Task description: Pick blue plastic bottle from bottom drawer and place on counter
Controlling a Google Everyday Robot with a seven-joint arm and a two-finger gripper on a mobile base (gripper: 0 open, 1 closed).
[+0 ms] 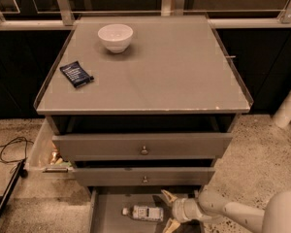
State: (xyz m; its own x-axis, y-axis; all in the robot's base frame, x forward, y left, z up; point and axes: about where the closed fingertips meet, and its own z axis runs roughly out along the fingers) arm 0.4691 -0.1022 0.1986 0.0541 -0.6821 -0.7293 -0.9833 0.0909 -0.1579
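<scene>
The blue plastic bottle [144,213], clear with a white cap and a pale label, lies on its side in the open bottom drawer [106,216], cap pointing left. My gripper [167,211] reaches in from the lower right and sits just right of the bottle's base. Its two fingers are spread, one above and one below, and hold nothing. The counter [160,76] is the flat grey cabinet top above the drawers.
A white bowl [115,37] and a dark blue snack packet [76,74] lie on the counter's left side. Two closed-looking drawers with round knobs [144,150] sit above the bottom drawer. An open side bin [43,152] with items and a black cable [9,149] are at left.
</scene>
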